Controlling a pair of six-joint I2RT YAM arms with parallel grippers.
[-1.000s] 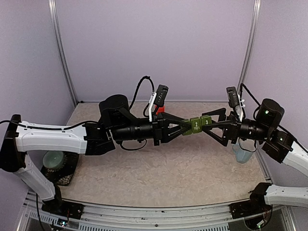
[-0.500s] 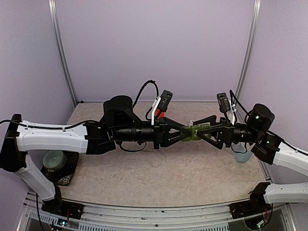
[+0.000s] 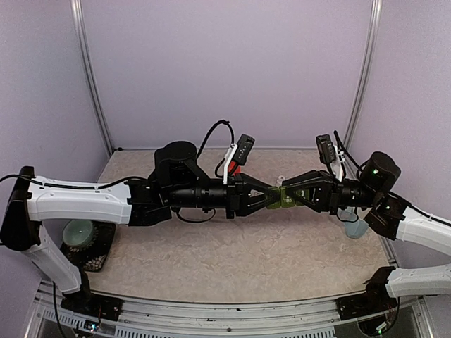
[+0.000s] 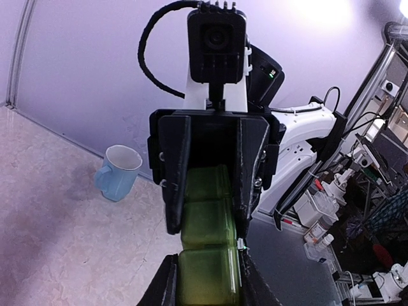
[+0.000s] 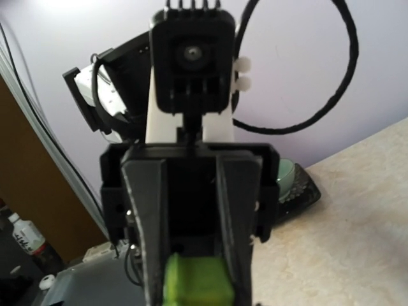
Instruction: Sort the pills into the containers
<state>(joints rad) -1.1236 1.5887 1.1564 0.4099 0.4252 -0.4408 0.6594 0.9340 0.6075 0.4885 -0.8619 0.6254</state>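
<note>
Your two arms meet nose to nose above the middle of the table (image 3: 246, 246), with the strip (image 3: 287, 200) held in the air between them. The left gripper (image 3: 273, 198) is clamped on the strip's left end, as it was a second ago. The change is on the right. A second ago the right gripper (image 3: 296, 197) stood spread wide just off the strip's right end, and you could read the numbers on two lids. Since then the right arm has pushed in toward the left one, and its fingers have drawn together over the strip. Only a small green patch now shows from above.

In the left wrist view, the right gripper's black fingers (image 4: 175, 172) lie along both long sides of the strip, still closing, so it is not clamped yet. The strip's three compartments run straight away from the camera, and their lids look closed.

The strip also hangs a little lower than before. The blue mug (image 3: 356, 227) stands on the table under the right arm, unmoved. The green bowl (image 3: 79, 232) sits on its dark mat at the left edge.
</note>
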